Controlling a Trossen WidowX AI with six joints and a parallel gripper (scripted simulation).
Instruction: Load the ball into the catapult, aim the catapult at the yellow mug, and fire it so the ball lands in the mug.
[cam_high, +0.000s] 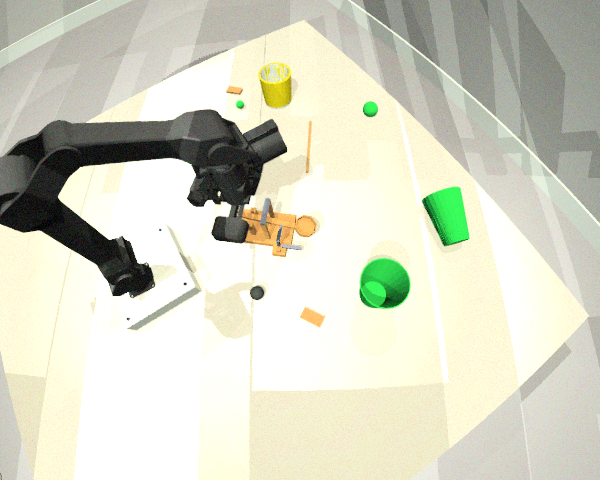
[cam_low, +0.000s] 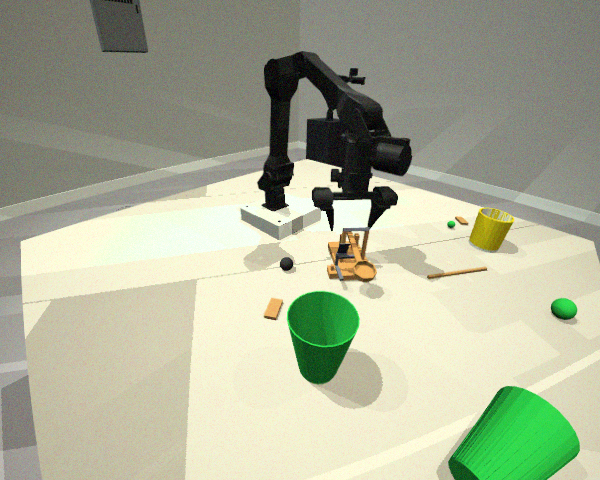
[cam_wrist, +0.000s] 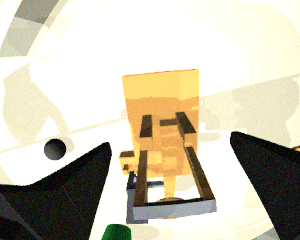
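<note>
The orange catapult (cam_high: 287, 220) (cam_low: 364, 270) (cam_wrist: 160, 87) stands on the table, its round spoon low and with no ball in it. My gripper (cam_low: 350, 229) (cam_wrist: 171, 143) is open and empty, pointing down above the catapult, one finger to either side of its frame in the wrist view. A black ball (cam_high: 256, 292) (cam_low: 286, 263) (cam_wrist: 55, 149) lies on the table beside the catapult. The yellow mug (cam_high: 276, 94) (cam_low: 487, 234) stands upright, off to the side of the catapult's long axis. A small green ball (cam_high: 240, 104) (cam_low: 450, 224) lies near the mug.
A green cup (cam_high: 397, 280) (cam_low: 320, 360) stands upright; another green cup (cam_high: 450, 217) (cam_low: 515, 440) lies tipped over. A larger green ball (cam_high: 370, 108) (cam_low: 563, 308), a thin stick (cam_high: 308, 147) (cam_low: 457, 272) and two orange blocks, one being a near block (cam_high: 312, 316) (cam_low: 273, 308), lie around.
</note>
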